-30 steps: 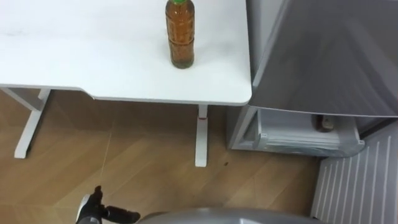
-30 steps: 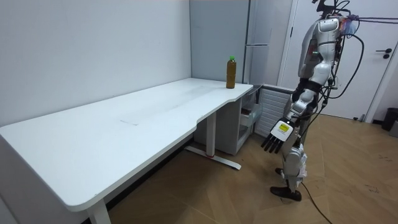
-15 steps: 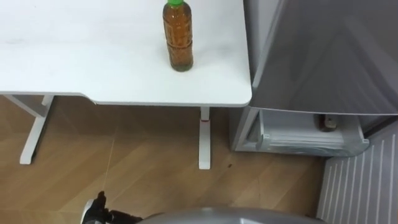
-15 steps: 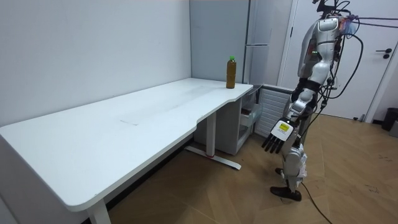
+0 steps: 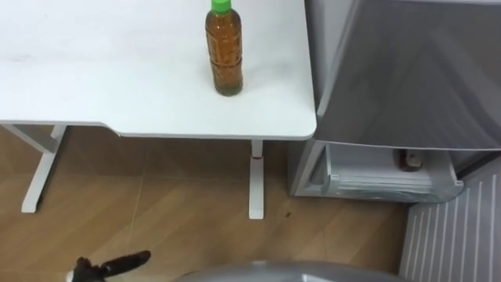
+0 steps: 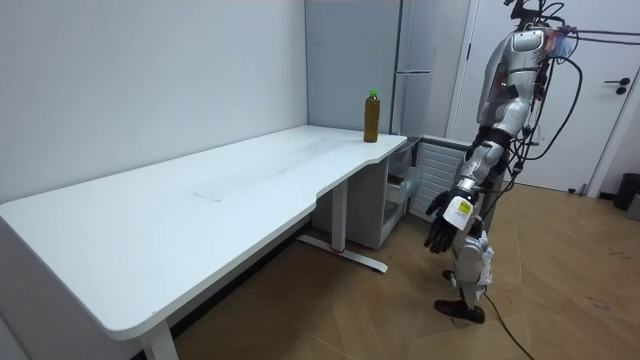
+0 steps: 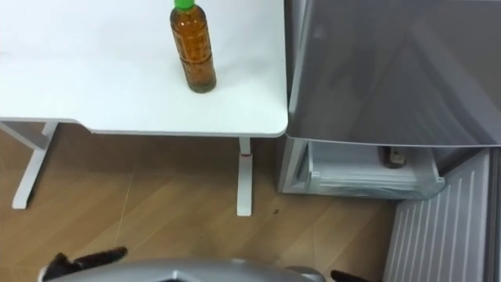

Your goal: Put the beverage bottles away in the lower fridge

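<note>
A brown tea bottle (image 5: 224, 48) with a green cap stands upright near the right end of the white table (image 5: 117, 86), also seen as the bottle (image 6: 371, 116) in the room view. Right of the table stands the grey fridge (image 5: 407, 70). Its lower drawer (image 5: 391, 184) is pulled out, and a brown bottle-like thing (image 5: 409, 160) lies in it. My left hand (image 5: 109, 268) hangs low over the floor, well short of the table, open and holding nothing. A dark tip of my right hand (image 7: 340, 276) shows at the bottom edge.
I stand on the wooden floor (image 5: 172, 211) a step back from the table's right end and the fridge. The table's white leg (image 5: 256, 178) stands close to the drawer. A white ribbed panel (image 5: 458, 235) lies low at the right.
My left hand has swung out to the left, its fingers now stretched out; in the room view the forearm has lifted a little. The bottle and the drawer have not moved.
</note>
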Robot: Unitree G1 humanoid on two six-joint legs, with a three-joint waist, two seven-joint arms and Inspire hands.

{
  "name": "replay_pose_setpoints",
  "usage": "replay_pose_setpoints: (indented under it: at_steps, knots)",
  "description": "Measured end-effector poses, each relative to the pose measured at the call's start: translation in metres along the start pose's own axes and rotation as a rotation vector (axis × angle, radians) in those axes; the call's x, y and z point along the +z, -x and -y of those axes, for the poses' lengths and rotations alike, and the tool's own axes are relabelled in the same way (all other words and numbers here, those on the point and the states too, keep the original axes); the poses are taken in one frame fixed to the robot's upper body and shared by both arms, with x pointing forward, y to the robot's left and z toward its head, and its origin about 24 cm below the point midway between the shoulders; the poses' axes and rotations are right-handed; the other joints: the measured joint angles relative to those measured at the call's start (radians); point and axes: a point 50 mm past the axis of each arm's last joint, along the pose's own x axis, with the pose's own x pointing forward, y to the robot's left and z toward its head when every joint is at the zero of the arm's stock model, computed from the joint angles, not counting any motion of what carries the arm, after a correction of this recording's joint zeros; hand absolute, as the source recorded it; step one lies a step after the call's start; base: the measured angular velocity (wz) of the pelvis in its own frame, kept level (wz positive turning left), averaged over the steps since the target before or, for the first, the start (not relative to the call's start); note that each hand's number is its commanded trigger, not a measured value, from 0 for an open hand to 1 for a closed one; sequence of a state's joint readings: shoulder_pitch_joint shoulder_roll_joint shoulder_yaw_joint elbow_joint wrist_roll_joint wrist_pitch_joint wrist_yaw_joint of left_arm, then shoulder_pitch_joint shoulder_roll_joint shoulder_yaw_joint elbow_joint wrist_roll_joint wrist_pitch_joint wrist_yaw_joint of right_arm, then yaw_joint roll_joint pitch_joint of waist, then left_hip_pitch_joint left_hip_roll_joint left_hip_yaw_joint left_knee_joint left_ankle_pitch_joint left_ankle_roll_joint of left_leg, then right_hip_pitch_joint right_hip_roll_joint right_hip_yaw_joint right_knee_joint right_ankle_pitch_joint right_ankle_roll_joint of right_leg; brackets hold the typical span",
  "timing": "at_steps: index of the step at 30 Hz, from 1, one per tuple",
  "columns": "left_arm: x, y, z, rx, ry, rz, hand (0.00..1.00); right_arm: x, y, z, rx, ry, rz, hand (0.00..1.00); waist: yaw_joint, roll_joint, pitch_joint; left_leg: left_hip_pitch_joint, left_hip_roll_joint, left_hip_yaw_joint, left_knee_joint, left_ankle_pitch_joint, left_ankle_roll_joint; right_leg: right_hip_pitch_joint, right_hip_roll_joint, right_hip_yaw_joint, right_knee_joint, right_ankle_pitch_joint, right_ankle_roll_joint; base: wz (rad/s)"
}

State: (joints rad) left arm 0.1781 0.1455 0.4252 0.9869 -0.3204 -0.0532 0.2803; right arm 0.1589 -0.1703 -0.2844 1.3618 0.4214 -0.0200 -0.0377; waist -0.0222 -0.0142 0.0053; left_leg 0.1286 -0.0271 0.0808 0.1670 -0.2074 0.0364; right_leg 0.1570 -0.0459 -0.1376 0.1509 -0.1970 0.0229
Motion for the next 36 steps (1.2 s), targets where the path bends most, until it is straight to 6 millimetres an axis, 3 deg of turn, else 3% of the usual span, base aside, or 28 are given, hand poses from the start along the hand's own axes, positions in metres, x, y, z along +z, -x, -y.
replay_pose_setpoints:
  at_steps: [6, 12, 17, 23, 29, 34, 36]
  knots:
    - [0.049, 0.003, 0.004, 0.123, 0.154, 0.188, 0.0, -0.002, 0.0, 0.004, -0.023, -0.019, -0.003, 0.0, 0.0, 0.007, -0.0048, 0.002, 0.0, 0.001, 0.0, -0.001, 0.001, 0.001, 0.001, 0.002, 0.006, 0.0, 0.0, -0.03]
    - [0.106, 0.024, 0.012, 0.193, 0.302, 0.426, 0.0, 0.003, 0.0, -0.002, -0.015, -0.026, 0.009, 0.0, 0.005, 0.01, -0.0069, 0.003, 0.001, -0.002, 0.0, -0.002, 0.0, 0.001, 0.003, 0.005, 0.009, 0.001, 0.0, 0.0]
    - [0.155, 0.056, 0.014, 0.194, 0.429, 0.66, 0.0, 0.01, -0.001, -0.006, -0.013, -0.006, 0.027, 0.0, 0.004, 0.014, -0.0077, 0.005, 0.001, -0.012, 0.0, -0.002, 0.001, 0.001, 0.003, 0.002, 0.018, 0.001, -0.001, 0.03]
    - [0.196, 0.099, 0.014, 0.124, 0.479, 0.929, 0.0, 0.01, -0.001, -0.009, 0.019, 0.034, 0.034, 0.0, 0.002, 0.015, -0.0068, 0.002, 0.0, -0.026, 0.003, -0.002, 0.0, 0.002, 0.003, -0.004, 0.018, 0.001, -0.001, 0.04]
    - [0.221, 0.142, 0.024, -0.067, 0.487, 1.137, 0.0, 0.008, 0.0, -0.01, 0.037, 0.052, 0.033, 0.0, -0.008, 0.021, -0.0057, -0.013, 0.001, -0.029, 0.005, -0.005, 0.001, 0.0, 0.003, -0.004, 0.018, 0.001, -0.001, 0.0]
    - [0.225, 0.154, 0.031, -0.184, 0.444, 1.195, 0.0, 0.008, 0.0, -0.011, 0.057, 0.054, 0.033, 0.0, -0.026, 0.025, 0.0015, -0.017, 0.002, -0.028, 0.005, -0.006, 0.0, -0.011, 0.005, -0.003, 0.019, 0.001, -0.001, 0.0]
    - [0.225, 0.155, 0.035, -0.214, 0.426, 1.2, 0.0, 0.007, 0.0, -0.01, 0.061, 0.054, 0.028, 0.0, -0.038, 0.026, -0.0006, -0.023, 0.001, -0.03, 0.014, -0.006, 0.0, -0.013, 0.005, -0.005, 0.017, 0.001, -0.001, 0.0]
